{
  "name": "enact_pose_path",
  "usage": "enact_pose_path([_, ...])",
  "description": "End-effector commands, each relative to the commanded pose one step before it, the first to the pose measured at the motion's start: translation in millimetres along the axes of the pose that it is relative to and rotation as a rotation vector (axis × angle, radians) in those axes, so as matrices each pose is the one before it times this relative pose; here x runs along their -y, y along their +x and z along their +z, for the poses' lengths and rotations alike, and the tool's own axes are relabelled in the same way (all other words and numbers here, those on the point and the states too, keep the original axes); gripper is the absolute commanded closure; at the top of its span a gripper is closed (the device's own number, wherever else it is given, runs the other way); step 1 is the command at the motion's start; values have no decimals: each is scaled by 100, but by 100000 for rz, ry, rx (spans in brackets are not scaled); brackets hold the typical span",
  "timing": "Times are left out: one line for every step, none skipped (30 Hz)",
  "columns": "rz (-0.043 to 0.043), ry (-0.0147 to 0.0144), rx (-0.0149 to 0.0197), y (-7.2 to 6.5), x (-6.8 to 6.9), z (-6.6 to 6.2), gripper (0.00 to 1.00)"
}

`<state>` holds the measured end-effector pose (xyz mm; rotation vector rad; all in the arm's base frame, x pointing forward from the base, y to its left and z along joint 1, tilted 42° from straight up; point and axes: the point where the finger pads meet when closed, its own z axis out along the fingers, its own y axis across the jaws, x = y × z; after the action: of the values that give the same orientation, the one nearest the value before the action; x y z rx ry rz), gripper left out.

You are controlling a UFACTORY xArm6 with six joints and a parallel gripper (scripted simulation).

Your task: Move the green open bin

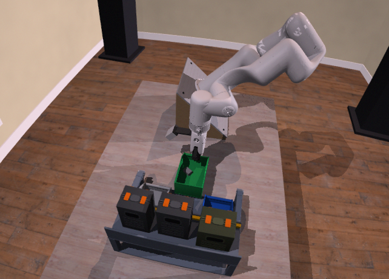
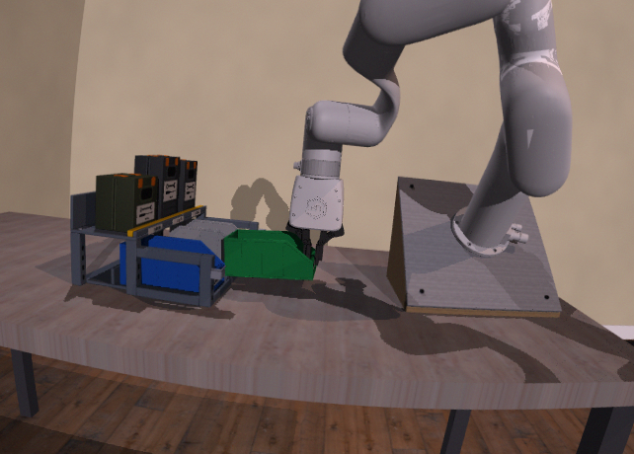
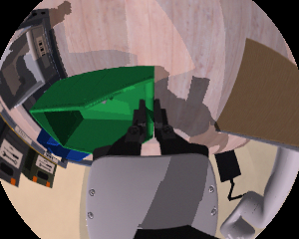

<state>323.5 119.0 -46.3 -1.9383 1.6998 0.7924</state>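
Note:
The green open bin (image 1: 191, 175) is out in front of the shelf (image 1: 176, 225), held level just above the table top; its rear end is still close to the shelf front. A small dark part (image 1: 188, 171) lies inside it. My gripper (image 1: 196, 156) points down and is shut on the bin's front wall. In the side view the bin (image 2: 267, 255) sits beside the shelf's front post, with my gripper (image 2: 313, 251) at its far end. The wrist view shows the fingers pinching the green rim (image 3: 104, 110).
A blue bin (image 1: 217, 202) stands on the shelf's lower level; it also shows in the side view (image 2: 163, 262). Two black cases (image 1: 136, 208) (image 1: 174, 213) and an olive case (image 1: 216, 230) stand on the shelf top. The arm's wedge-shaped base (image 2: 471, 249) stands behind my gripper.

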Motion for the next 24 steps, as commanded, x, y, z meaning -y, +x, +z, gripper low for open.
enact_pose_path([-61,249,-90,18,290,-85,100])
enact_pose_path([12,-10,0,2,88,2,100])
enact_pose_path([12,-10,0,2,88,2,100])
enact_pose_path([12,-10,0,2,88,2,100])
enact_pose_path([0,0,0,0,0,0,100])
enact_pose_path([0,0,0,0,0,0,100])
enact_pose_path([0,0,0,0,0,0,100])
enact_pose_path([0,0,0,0,0,0,100])
enact_pose_path([0,0,0,0,0,0,100])
enact_pose_path([0,0,0,0,0,0,100])
enact_pose_path([0,0,0,0,0,0,100])
enact_pose_path([0,0,0,0,0,0,100])
enact_pose_path([0,0,0,0,0,0,100])
enact_pose_path([0,0,0,0,0,0,100])
enact_pose_path([0,0,0,0,0,0,100])
enact_pose_path([0,0,0,0,0,0,100])
enact_pose_path([-7,11,-1,-2,7,157,100])
enact_pose_path([2,-2,0,0,0,160,100])
enact_pose_path([2,-2,0,0,0,160,100])
enact_pose_path([2,-2,0,0,0,160,100])
enact_pose_path([2,-2,0,0,0,160,100])
enact_pose_path([0,0,0,0,0,0,100])
enact_pose_path([0,0,0,0,0,0,100])
enact_pose_path([0,0,0,0,0,0,100])
